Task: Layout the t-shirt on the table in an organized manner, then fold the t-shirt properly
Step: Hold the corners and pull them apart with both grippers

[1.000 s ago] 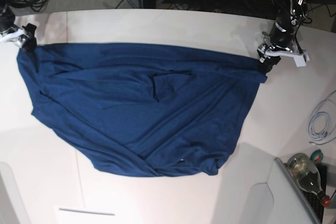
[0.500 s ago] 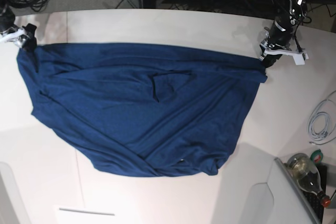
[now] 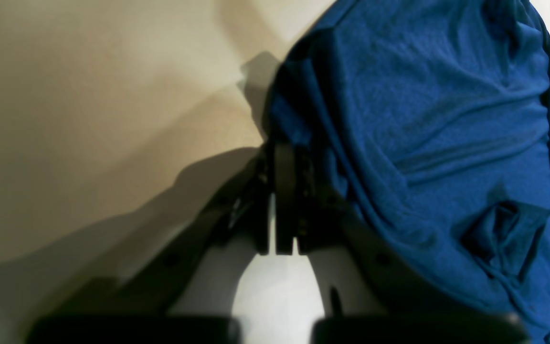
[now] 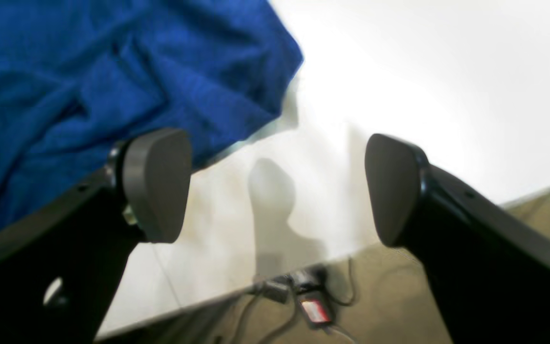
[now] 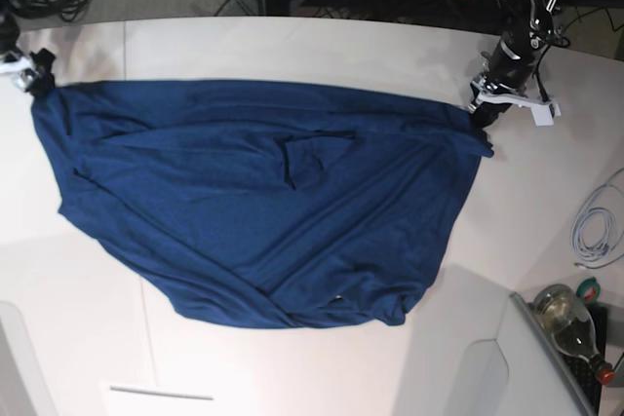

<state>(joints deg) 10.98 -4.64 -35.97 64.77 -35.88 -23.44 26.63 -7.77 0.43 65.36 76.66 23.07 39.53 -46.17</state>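
The shirt (image 5: 263, 202) lies spread on the table (image 5: 292, 46), its long axis running side to side along its far edge, with one arm at each end of that edge. The left gripper (image 3: 284, 157) is clenched right at the shirt's corner, with cloth pinched between its jaws. The right gripper (image 4: 275, 186) stands released, the shirt's other corner just beside one jaw and not between them.

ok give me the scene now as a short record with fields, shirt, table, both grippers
shirt: dark blue, spread wide on the table, creased, a small fold near its middle
table: white, shirt lying on it
left gripper: shut at the shirt's corner; cloth between the jaws
right gripper: open, beside the shirt's other far corner, holding nothing
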